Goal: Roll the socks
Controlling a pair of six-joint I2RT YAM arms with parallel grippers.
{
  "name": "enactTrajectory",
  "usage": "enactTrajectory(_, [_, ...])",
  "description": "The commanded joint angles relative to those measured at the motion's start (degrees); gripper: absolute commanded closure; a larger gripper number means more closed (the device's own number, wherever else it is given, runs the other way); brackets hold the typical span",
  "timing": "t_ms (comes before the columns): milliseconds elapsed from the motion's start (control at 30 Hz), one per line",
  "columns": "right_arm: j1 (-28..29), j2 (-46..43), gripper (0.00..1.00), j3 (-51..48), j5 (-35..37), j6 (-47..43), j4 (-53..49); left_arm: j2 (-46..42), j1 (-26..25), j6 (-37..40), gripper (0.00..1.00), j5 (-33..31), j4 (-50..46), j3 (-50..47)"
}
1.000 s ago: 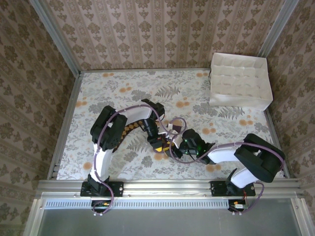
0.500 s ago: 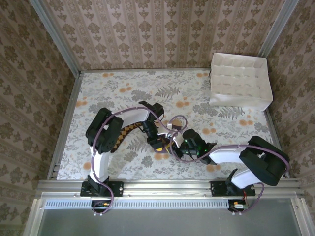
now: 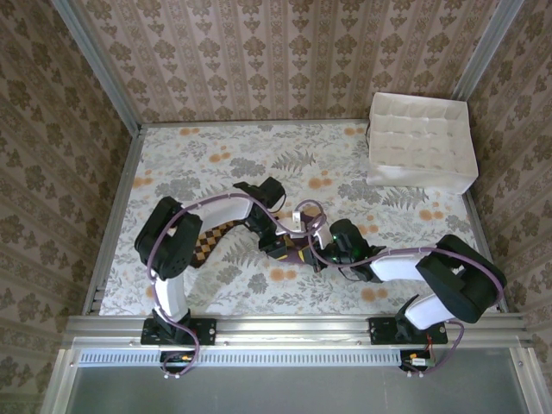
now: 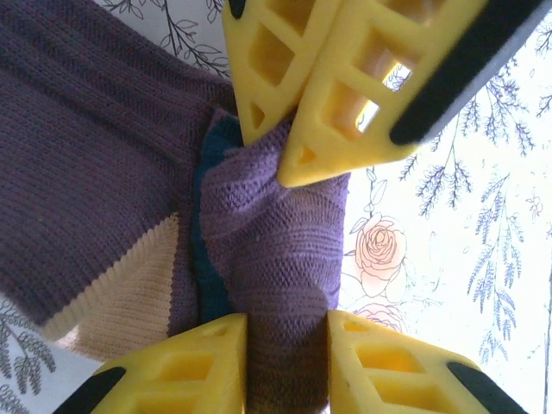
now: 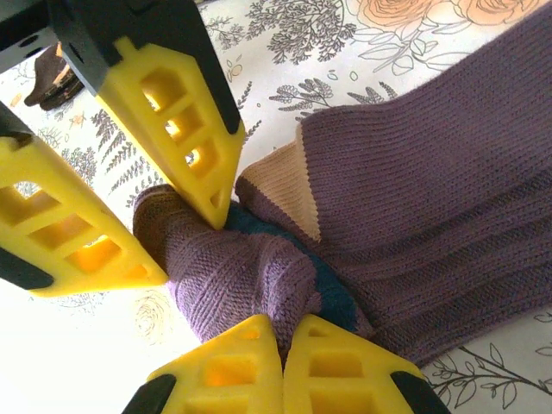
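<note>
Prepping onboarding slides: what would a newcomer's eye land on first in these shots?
First, the right gripper, pinched shut on a bunched fold of the purple sock. It sits nose to nose with the left gripper, which stands open astride the same fold. Then the white compartment tray in the far right corner, on the busy floral tablecloth.
</note>
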Motion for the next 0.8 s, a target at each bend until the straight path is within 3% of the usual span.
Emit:
enactTrajectory(0, [-1.1, 2.3, 1.0, -0.9, 1.7, 2.2, -10.6, -3.7, 0.6, 1.3, 0.71, -3.6, 0.2, -2.9])
enactTrajectory(233, [-2.1, 4.9, 1.0, 2.2, 0.8, 3.8, -15.4, -16.8, 2.3, 3.8, 0.66, -4.3, 14.6, -14.6])
enactTrajectory(367, [-2.9, 5.5, 1.0, 4.2, 0.0, 4.2, -19.1, -25.2, 0.9, 7.3, 0.62, -6.6, 29.8, -25.4])
enactTrajectory(467, [-3.3, 6.0, 1.0, 6.1, -0.3, 4.5, -22.2, -30.8, -2.4, 12.5, 0.54, -11.9, 44.4, -34.7])
enactTrajectory(533, [-3.4, 6.3, 1.0, 6.6, -0.6, 4.4, -22.6, -31.7, -4.0, 13.9, 0.49, -15.3, 53.6, -38.6])
enactTrajectory(767, [-3.5, 7.7, 1.0, 7.8, -1.6, 4.2, -23.9, -26.6, -7.3, 16.7, 0.44, -18.9, 59.9, -38.4])
